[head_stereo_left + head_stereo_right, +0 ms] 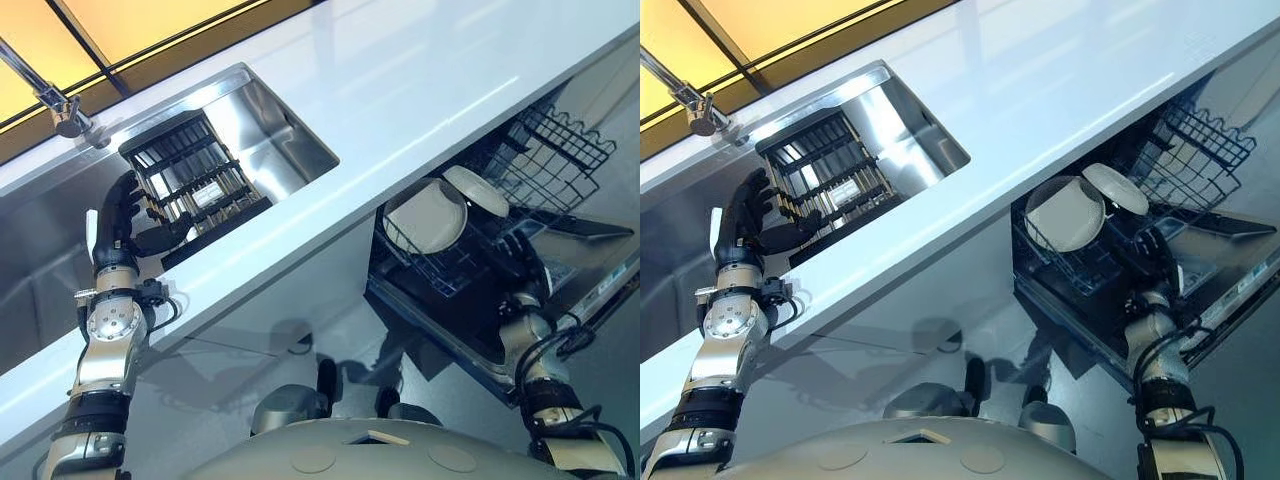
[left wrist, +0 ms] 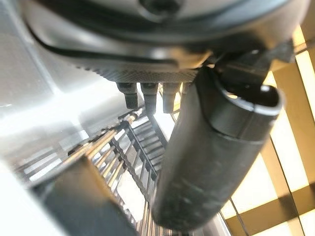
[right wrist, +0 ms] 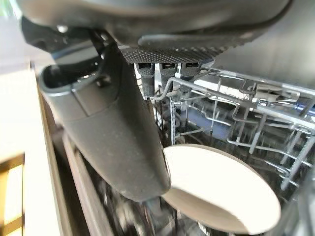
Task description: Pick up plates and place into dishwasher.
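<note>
The white worktop (image 1: 420,90) runs across the scene, with a steel sink (image 1: 275,125) sunk into it and a faucet (image 1: 60,105) behind the sink. A dark slatted drying rack (image 1: 190,175) stands tilted in the sink. The left hand (image 1: 125,215) reaches into the sink at the rack's near edge, fingers loosely spread and relaxed, thumb beside the rack's frame, gripping nothing. Below the worktop's front edge the dishwasher (image 1: 560,270) stands open with its wire rack (image 1: 560,150) pulled out. Two white plates (image 1: 427,215) lean on edge in that rack. The right hand (image 1: 1155,250) sits just beside the plates, seemingly empty, its fingers extended among the wires.
</note>
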Tool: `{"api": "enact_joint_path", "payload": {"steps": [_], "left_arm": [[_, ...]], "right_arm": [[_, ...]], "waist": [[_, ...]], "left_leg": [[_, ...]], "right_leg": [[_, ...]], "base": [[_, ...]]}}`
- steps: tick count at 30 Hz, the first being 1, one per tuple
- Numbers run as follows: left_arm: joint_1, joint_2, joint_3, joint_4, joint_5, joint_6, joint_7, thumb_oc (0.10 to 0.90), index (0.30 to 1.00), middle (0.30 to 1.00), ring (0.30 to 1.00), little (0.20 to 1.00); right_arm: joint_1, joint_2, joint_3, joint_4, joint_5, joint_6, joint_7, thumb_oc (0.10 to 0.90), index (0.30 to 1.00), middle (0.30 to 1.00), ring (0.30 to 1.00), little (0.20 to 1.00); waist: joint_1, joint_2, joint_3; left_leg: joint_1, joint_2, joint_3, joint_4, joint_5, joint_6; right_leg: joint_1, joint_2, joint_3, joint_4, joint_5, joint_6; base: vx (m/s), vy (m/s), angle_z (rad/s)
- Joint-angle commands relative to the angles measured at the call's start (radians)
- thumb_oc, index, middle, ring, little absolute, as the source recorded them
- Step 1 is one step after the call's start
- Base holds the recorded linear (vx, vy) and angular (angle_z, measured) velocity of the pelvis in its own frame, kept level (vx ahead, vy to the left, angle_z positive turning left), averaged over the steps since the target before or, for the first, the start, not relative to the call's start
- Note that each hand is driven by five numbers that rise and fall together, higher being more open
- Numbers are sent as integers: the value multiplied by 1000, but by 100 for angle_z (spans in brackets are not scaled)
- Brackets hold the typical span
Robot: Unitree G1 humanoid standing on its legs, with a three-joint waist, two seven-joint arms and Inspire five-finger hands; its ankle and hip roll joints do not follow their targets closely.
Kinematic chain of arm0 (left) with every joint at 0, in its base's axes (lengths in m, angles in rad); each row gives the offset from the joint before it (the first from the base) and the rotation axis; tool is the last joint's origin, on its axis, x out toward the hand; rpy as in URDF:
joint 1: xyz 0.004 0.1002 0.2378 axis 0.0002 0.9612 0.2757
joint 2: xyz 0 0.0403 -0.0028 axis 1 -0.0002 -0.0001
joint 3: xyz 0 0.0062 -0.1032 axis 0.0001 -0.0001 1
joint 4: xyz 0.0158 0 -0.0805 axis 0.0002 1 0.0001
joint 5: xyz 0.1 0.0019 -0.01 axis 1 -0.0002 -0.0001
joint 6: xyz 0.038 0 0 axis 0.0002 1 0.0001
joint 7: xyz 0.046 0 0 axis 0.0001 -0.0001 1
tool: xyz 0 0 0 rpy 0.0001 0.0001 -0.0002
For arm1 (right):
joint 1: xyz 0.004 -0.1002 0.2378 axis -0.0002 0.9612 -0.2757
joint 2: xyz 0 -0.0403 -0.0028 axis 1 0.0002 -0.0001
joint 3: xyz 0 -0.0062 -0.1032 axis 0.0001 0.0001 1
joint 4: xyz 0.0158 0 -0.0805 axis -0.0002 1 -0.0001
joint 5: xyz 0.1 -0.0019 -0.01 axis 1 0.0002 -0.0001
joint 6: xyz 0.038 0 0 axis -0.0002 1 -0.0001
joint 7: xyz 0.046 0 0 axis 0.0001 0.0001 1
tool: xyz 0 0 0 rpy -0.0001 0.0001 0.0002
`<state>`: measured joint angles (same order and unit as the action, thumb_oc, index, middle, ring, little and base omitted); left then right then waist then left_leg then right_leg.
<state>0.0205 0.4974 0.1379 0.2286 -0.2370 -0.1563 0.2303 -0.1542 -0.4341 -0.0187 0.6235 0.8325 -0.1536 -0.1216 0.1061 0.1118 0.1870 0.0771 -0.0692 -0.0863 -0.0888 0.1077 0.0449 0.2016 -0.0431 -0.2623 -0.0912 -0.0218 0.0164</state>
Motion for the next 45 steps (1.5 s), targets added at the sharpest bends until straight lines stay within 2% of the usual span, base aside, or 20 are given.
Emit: {"api": "enact_joint_path", "payload": {"steps": [1,4,14,20,22,23,24,26,30,40,45], "left_arm": [[-81,87,-33,-22,-2,-101,3,800,900,900,900,900],[-94,94,-48,-8,-3,-117,-14,800,900,900,900,900],[-97,101,-60,-6,-1,-136,-39,800,900,900,900,900],[-120,111,-74,-7,-1,-125,-42,800,900,900,900,900],[-126,113,-75,-12,-2,-118,-37,800,900,900,900,900],[-126,113,-75,-12,-2,-117,-37,800,900,900,900,900],[-124,110,-71,-17,-2,-116,-32,800,900,900,900,900],[-124,105,-65,-18,-3,-116,-25,800,900,900,900,900],[-122,89,-53,-15,7,-125,-22,800,900,900,900,900],[-103,72,-4,-40,19,-120,-14,800,900,900,900,900],[-109,80,12,-37,14,-116,-8,800,900,900,900,900]], "right_arm": [[-415,130,268,-263,-69,-43,236,800,900,900,900,900],[-463,140,313,-274,-34,-41,241,800,900,900,900,900],[-430,174,321,-308,16,-87,228,800,900,900,900,900],[-394,155,286,-270,-65,-130,153,800,900,900,900,900],[-368,142,262,-258,-155,-147,93,800,900,900,900,900],[-368,142,262,-259,-157,-147,91,800,900,900,900,900],[-342,123,236,-251,-249,-153,43,800,900,900,900,900],[-310,96,207,-256,-320,-153,16,800,900,900,900,900],[-232,35,138,-261,-399,-160,-6,800,900,900,900,900],[-16,-64,-60,-243,-375,-157,135,800,900,900,900,900],[8,-92,-118,-226,-370,-163,84,800,900,900,900,900]], "waist": [[115,-26,-45],[132,-38,-48],[137,-60,-48],[116,-66,-54],[102,-66,-55],[103,-66,-55],[88,-67,-53],[70,-66,-57],[33,-67,-58],[-55,-66,-58],[-80,-63,-54]], "left_leg": [[24,-50,-39,90,-161,9],[28,-50,-51,77,-154,9],[36,-44,-56,68,-155,14],[49,-38,-39,51,-155,11],[53,-34,-28,45,-156,10],[54,-34,-27,44,-156,10],[63,-30,-15,39,-161,9],[61,-26,-1,34,-159,7],[66,-20,18,27,-163,5],[83,-2,61,19,-171,-7],[87,6,75,12,-171,-14]], "right_leg": [[-110,-43,-27,248,-137,18],[-101,-36,-37,235,-130,19],[-84,-15,-29,192,-107,25],[-73,-3,-10,156,-89,29],[-72,-1,-1,145,-83,33],[-72,-1,0,145,-82,32],[-68,1,8,136,-82,35],[-72,5,20,124,-73,37],[-74,14,51,120,-77,39],[-78,27,93,129,-89,46],[-81,29,99,135,-97,46]], "base": [[68,-25,6],[55,-55,16],[3,-77,7],[-41,-76,-3],[-53,-63,-7],[-61,-68,-8],[-71,-58,-8],[-89,-61,-11],[-77,-47,-13],[-47,-38,-8],[-35,-25,-8]]}}
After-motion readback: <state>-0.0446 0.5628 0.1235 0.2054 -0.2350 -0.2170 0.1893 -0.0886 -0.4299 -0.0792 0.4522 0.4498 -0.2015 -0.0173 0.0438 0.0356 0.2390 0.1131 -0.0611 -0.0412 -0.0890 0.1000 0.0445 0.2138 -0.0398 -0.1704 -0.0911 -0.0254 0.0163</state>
